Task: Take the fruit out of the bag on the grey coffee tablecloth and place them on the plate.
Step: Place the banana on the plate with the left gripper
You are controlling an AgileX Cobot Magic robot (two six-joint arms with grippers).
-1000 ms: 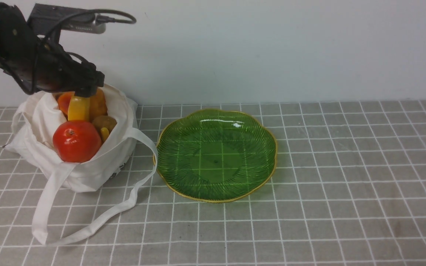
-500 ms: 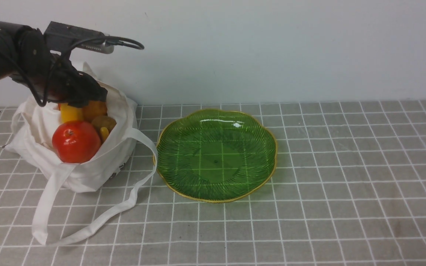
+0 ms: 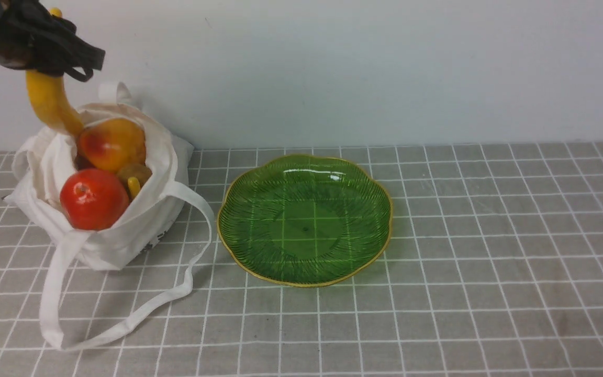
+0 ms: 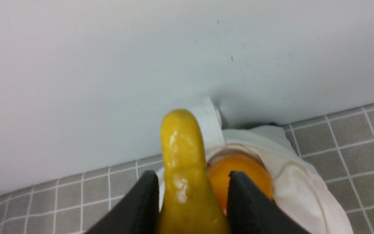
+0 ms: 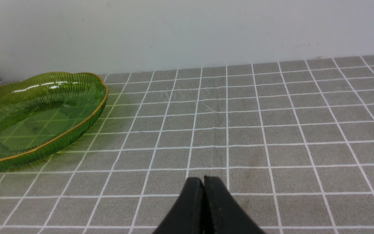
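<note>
While the left jaws [image 4: 193, 195] pinch a curved yellow toy banana [image 3: 53, 102] above the soft off-white cloth bag [image 3: 118, 246], the black right jaws [image 5: 204, 195] are pressed together. Beside the bag sits the green glass plate [image 3: 305, 220].

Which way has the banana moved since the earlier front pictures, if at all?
Yes: the banana, gripped by the left gripper, has risen; most of it now shows above the bag's rim.
</note>
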